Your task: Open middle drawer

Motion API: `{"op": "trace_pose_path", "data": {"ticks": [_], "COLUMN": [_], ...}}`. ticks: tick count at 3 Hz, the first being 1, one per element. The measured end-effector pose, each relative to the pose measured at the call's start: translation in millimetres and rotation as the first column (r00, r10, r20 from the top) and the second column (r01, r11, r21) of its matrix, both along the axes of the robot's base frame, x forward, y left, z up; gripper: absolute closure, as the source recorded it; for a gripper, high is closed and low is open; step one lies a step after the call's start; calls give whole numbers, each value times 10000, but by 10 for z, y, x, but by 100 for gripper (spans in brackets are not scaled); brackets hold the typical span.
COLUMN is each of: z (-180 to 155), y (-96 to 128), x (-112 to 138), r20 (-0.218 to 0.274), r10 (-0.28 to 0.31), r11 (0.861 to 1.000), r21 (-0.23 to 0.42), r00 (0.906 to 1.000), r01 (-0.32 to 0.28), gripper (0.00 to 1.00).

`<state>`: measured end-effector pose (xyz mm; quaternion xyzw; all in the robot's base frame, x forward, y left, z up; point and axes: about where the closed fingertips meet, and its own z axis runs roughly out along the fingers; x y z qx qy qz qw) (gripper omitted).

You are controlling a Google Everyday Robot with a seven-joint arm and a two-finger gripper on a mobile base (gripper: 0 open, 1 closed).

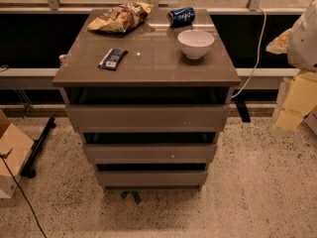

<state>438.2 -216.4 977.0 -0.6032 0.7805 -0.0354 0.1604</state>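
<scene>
The gripper [296, 103] hung at the scene's right edge below the arm's [304, 38] white body, well apart from the cabinet [153, 58], open and empty, while the middle drawer [148, 153] sat between two other fronts on the near face.

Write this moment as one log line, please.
gripper: right edge, apart from cabinet | middle drawer: untouched | on cabinet: bowl, can
</scene>
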Motion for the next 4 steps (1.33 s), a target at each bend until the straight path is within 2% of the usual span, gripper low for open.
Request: {"op": "trace_pose_path", "data": {"ticks": [2, 3, 4], "z": [-115, -352, -834], "y": [61, 191, 458], "x": [1, 1, 62], "r20": [235, 500, 662], "r10": [-63, -87, 2], "r11": [9998, 9993, 9989], "r21": [193, 359, 464], "r00": [9997, 9987, 9978], "r01": [59, 69, -33], "gripper": [0, 0, 0]}}
